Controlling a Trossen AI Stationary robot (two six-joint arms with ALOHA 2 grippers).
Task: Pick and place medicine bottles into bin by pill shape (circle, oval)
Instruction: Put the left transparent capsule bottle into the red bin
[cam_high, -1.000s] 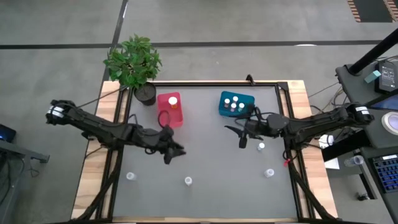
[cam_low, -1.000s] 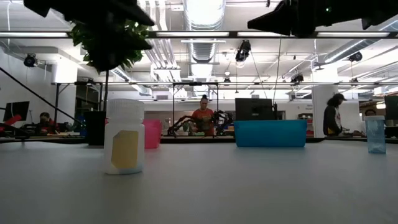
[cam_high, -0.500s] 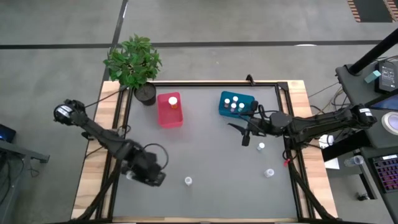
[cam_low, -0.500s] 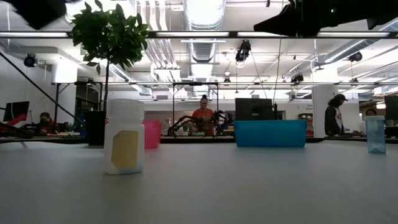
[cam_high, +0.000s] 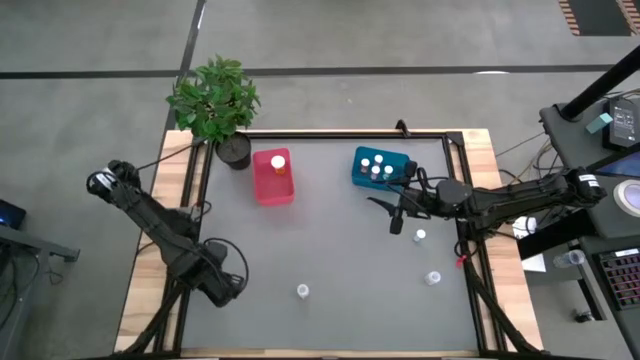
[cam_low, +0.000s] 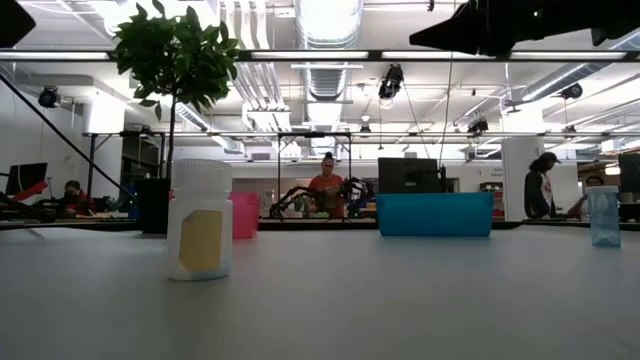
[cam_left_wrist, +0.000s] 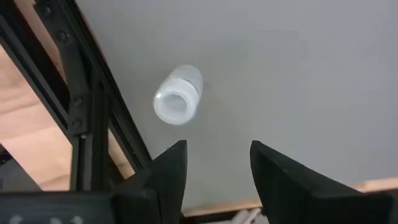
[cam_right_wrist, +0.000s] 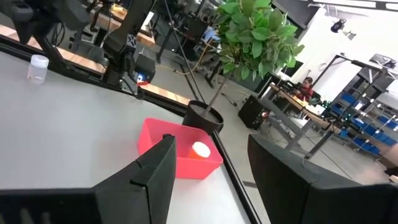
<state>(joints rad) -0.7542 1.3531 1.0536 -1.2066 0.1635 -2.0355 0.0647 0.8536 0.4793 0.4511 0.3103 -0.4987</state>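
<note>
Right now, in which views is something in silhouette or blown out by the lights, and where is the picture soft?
Low view: ceiling lights glare white, and the right arm overhead is a black silhouette; the near bottle is sharp. Left wrist view: the bottle below looks soft, with a faint shadow on the table. High view: even light, weak shadows.
</note>
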